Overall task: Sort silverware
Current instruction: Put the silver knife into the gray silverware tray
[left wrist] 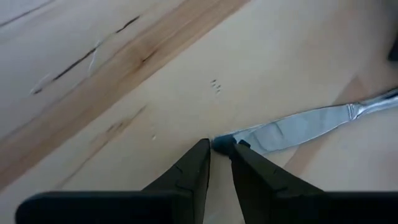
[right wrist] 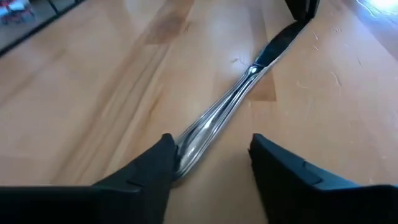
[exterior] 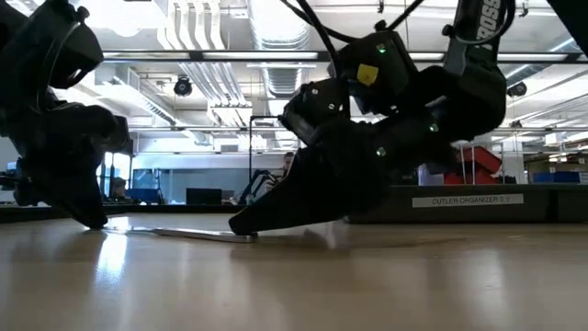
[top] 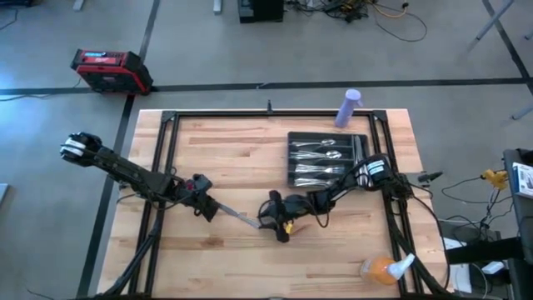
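Left end effector: the dark two-finger left end effector (top: 210,211) sits low on the pale wooden worktop (top: 233,150), left of centre; its fingertips are nearly closed and pinch the blade tip of a slim shiny silver metal table knife (top: 241,219).
Knife, position: it lies flat on the wood between the two end effectors, blade toward the left arm, handle toward the right arm; the low view shows it resting level on the surface.
Knife, handling: by my judgement stiff, light and smooth, so it is likely to slide or pivot on the wood when pushed; it lies so flat that there is little edge to get under.
Where to hold: the rounded handle looks the better place, thicker than the blade and closer to the balance point; the left fingers' hold on the thin tip looks slight and could slip.
Right end effector: the dark right end effector (top: 279,218) is down at the handle end with its fingers spread; one finger touches the side of the handle, nothing is gripped.
Sorted silverware: other forks and spoons lie in the dark grey compartmented tray (top: 364,150), to the right on the far side of the worktop, well apart from the knife.
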{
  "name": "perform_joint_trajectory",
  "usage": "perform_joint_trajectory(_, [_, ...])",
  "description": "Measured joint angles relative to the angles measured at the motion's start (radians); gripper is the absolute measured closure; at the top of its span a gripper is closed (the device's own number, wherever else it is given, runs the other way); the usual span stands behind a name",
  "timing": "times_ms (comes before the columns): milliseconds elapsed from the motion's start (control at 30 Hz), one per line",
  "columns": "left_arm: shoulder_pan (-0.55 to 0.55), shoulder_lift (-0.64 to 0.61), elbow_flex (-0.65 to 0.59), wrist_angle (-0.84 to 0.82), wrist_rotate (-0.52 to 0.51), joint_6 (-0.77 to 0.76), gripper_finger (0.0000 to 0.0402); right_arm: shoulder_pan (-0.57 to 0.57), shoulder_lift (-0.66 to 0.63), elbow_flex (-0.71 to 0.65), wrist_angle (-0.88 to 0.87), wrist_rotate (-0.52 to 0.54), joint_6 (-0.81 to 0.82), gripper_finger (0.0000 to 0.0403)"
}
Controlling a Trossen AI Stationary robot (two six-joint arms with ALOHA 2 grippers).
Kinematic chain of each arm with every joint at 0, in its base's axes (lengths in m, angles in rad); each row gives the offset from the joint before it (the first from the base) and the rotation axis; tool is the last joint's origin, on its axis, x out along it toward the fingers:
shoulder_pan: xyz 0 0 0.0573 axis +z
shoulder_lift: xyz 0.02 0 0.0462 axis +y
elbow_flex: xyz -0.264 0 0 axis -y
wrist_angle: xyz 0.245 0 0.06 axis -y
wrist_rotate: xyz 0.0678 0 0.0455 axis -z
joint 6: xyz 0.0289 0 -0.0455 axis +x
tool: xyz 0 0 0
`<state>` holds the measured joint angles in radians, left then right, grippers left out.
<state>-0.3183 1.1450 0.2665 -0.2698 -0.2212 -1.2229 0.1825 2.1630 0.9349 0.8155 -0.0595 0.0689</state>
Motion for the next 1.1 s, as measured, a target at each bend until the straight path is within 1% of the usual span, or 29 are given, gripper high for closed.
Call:
perform_joint_trajectory(67, [0.000, 0.000, 0.000, 0.000, -0.003, -0.004, 0.0344, -0.002, -0.011, 0.017, -0.062, 0.009, -0.047, 0.0192])
perform_joint_trajectory(167, [-0.002, -0.002, 0.000, -0.002, -0.004, -0.005, 0.0360, -0.010, -0.014, 0.056, -0.150, 0.059, -0.123, 0.0182])
perform_joint_trajectory(200, [-0.002, -0.002, -0.001, 0.000, -0.006, 0.000, 0.0365, -0.014, -0.015, 0.066, -0.168, 0.085, -0.149, 0.0182])
perform_joint_trajectory(300, [-0.005, -0.018, -0.005, -0.003, -0.007, 0.018, 0.0380, -0.041, -0.014, 0.090, -0.202, 0.112, -0.207, 0.0187])
perform_joint_trajectory(500, [-0.007, -0.050, -0.010, -0.027, 0.008, 0.044, 0.0398, -0.102, -0.047, 0.124, -0.312, 0.112, -0.272, 0.0203])
perform_joint_trajectory(633, [-0.008, -0.085, -0.010, -0.069, 0.045, 0.046, 0.0401, -0.124, -0.115, 0.116, -0.378, 0.119, -0.280, 0.0201])
perform_joint_trajectory(700, [-0.009, -0.112, -0.013, -0.084, 0.062, 0.059, 0.0401, -0.110, -0.163, 0.104, -0.410, 0.102, -0.272, 0.0198])
perform_joint_trajectory(833, [-0.017, -0.176, 0.001, -0.115, 0.080, 0.157, 0.0401, -0.062, -0.220, 0.076, -0.415, -0.020, -0.214, 0.0195])
perform_joint_trajectory(867, [-0.018, -0.185, 0.005, -0.102, 0.072, 0.187, 0.0401, -0.049, -0.222, 0.074, -0.423, -0.046, -0.204, 0.0195])
perform_joint_trajectory(967, [-0.018, -0.200, 0.013, -0.017, -0.012, 0.296, 0.0401, -0.011, -0.203, 0.074, -0.425, -0.081, -0.170, 0.0198])
perform_joint_trajectory(1033, [-0.018, -0.180, 0.010, 0.026, -0.085, 0.366, 0.0401, 0.004, -0.181, 0.072, -0.444, -0.091, -0.132, 0.0201])
perform_joint_trajectory(1100, [-0.017, -0.157, 0.008, 0.058, -0.138, 0.399, 0.0401, 0.011, -0.164, 0.072, -0.448, -0.123, -0.080, 0.0206])
